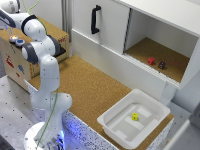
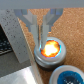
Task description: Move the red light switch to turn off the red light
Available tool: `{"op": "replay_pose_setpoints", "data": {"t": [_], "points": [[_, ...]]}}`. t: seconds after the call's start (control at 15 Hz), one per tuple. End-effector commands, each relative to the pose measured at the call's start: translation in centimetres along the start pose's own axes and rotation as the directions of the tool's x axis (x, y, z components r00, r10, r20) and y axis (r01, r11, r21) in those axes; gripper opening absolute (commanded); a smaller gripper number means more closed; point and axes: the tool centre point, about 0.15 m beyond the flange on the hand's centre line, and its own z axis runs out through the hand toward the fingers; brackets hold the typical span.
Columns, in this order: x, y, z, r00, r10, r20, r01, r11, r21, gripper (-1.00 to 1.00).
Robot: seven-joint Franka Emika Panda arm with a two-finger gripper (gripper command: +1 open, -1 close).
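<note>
Glowing orange, the red light (image 2: 50,49) is sitting atop the wooden box (image 1: 15,60) in the exterior view's upper left. Directly above it, the gripper (image 2: 42,26) is hovering with fingers slightly parted, holding nothing, apparently lining up on the lamp; no switch is discernible.

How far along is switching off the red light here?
Done: the gripper hangs right over the red light on the wooden box. In hand: nothing gripped, jaws apart. Left: the light glows orange, so switching it off remains; I cannot make out the switch.
</note>
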Motion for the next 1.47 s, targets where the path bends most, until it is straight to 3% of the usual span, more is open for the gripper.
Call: {"op": "replay_pose_setpoints", "data": {"t": [0.0, 0.33, 0.67, 0.73, 1.4], "points": [[2.3, 1.7, 2.7, 0.999, 0.008, 0.036, -0.010, 0.999, 0.037, -1.00], [2.8, 1.9, 5.3, 0.998, -0.012, 0.054, 0.007, 0.997, 0.076, -1.00], [2.1, 0.3, -2.1, 0.999, -0.034, -0.001, 0.034, 0.999, -0.006, -1.00], [1.9, 0.7, -3.0, 1.000, -0.026, -0.008, 0.026, 1.000, 0.014, 1.00], [-0.4, 6.2, -2.7, 0.994, 0.006, -0.107, 0.002, 0.997, 0.072, 1.00]]}}
